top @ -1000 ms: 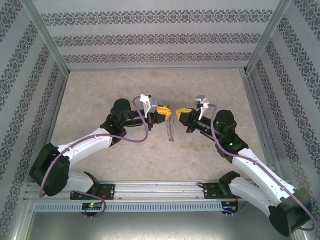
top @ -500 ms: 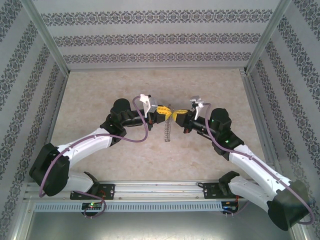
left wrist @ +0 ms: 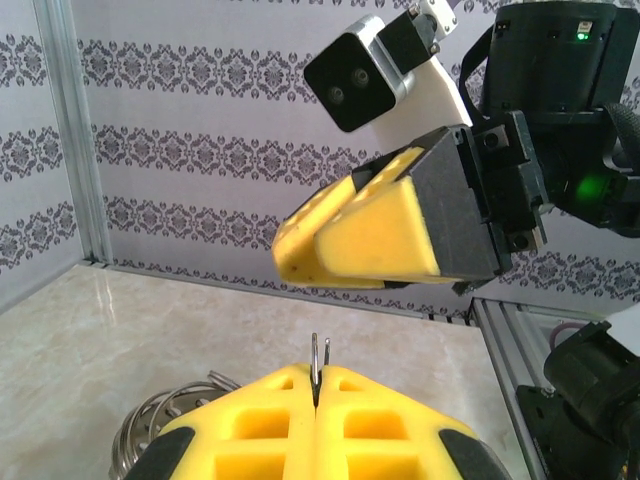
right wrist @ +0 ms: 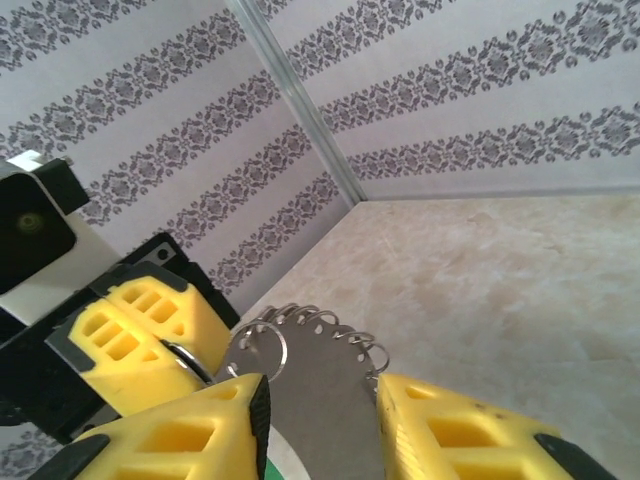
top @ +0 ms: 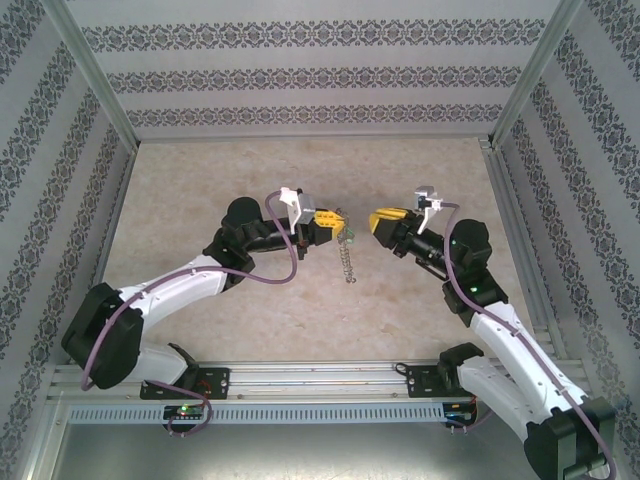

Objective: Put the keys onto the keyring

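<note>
My left hand (top: 333, 222) is clamped shut, its yellow fingers (left wrist: 270, 420) pressed flat together at the bottom of the left wrist view. A thin bit of the keyring's wire stands up out of the seam between them. The keyring (top: 347, 255) hangs from that grip, edge-on in the overhead view, just right of the left hand near the middle of the frame and trailing down over the desk (top: 200, 180). In the left wrist view its fringe of small loops curls out at the lower left, beside my fingers.

My right hand (top: 373, 218) sits a little right of centre overhead, apart from the left hand and the ring. Its fingers (right wrist: 450, 430) are partly open, with a clear gap between them at the bottom of the right wrist view, and I see nothing pinched there. Beyond that gap the ring's looped rim arcs across the middle of the frame, with the left hand holding it at the left.

A sliver of green (right wrist: 265, 462) shows against the inner edge of my right hand's left finger; too little shows to tell whether it is the key
</note>
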Available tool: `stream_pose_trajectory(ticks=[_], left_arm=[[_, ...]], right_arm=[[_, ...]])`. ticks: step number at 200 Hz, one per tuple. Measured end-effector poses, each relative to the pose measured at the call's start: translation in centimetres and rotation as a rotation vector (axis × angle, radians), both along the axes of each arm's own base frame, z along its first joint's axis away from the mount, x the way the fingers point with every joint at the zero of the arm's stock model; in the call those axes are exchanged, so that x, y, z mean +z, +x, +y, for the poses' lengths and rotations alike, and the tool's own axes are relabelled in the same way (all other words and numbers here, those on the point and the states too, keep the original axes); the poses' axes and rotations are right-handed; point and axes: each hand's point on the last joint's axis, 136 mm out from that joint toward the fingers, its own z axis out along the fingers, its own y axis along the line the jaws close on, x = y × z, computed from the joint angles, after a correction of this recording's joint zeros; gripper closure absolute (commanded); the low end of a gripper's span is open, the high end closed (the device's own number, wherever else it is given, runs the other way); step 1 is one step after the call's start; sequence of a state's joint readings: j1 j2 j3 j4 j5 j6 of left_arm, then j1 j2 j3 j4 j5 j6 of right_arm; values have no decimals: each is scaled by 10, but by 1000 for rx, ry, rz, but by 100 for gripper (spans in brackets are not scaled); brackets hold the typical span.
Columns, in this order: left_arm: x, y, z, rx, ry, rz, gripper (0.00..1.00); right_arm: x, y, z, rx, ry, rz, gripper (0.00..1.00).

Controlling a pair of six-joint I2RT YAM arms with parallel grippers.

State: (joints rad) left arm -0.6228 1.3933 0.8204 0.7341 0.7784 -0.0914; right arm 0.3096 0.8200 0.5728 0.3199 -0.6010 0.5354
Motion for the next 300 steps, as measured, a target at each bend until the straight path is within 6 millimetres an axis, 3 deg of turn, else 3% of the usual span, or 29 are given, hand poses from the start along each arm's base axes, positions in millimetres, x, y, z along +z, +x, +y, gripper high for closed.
stream_pose_trajectory(ticks=[92,199,227,264,300], left_arm=[[2,22,-4,-38,-189,123,100],[19,18,-1,-77,-293,155,100],[16,18,0,-72,-293,162,100],[17,19,0,-65,-296,163,100],[17,21,1,-58,-299,163,100]], right_arm=[[1,1,9,58,75,25,60],[-18,-5,35,134,76,67,57],[-22,-5,43,154,68,82,67],[-21,-9,49,175,67,72,90],[-21,-9,49,178,59,57,100]])
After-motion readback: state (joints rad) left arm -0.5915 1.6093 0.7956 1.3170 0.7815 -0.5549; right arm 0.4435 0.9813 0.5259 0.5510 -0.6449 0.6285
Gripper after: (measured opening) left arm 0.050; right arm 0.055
